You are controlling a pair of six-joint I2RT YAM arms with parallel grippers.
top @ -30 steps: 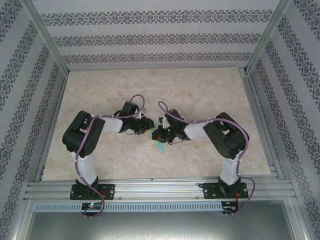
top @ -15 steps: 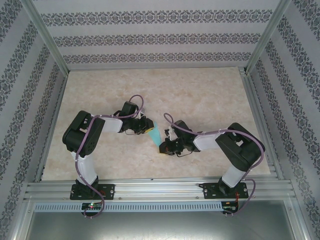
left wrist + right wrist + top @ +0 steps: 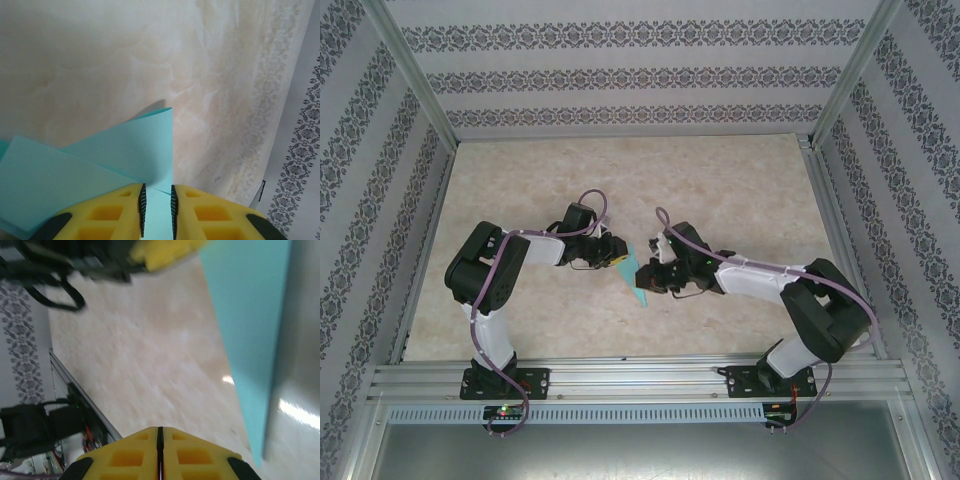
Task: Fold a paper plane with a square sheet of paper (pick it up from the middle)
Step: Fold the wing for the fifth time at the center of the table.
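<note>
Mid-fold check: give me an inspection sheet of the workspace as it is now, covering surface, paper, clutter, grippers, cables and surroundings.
Surface: beige marbled table top, no marks seen.
Job's things: teal paper, partly folded into overlapping flaps and not a finished plane. It sits between the two arms; whether it touches the table cannot be told.
Clutter: nothing seen.
Grippers: left gripper is partly open at the teal paper's left side. Right gripper is shut with nothing between its fingers, beside the paper.
Cables: purple cables loop above both wrists, away from the paper.
Surroundings: patterned walls on three sides, aluminium frame along the near edge.
</note>
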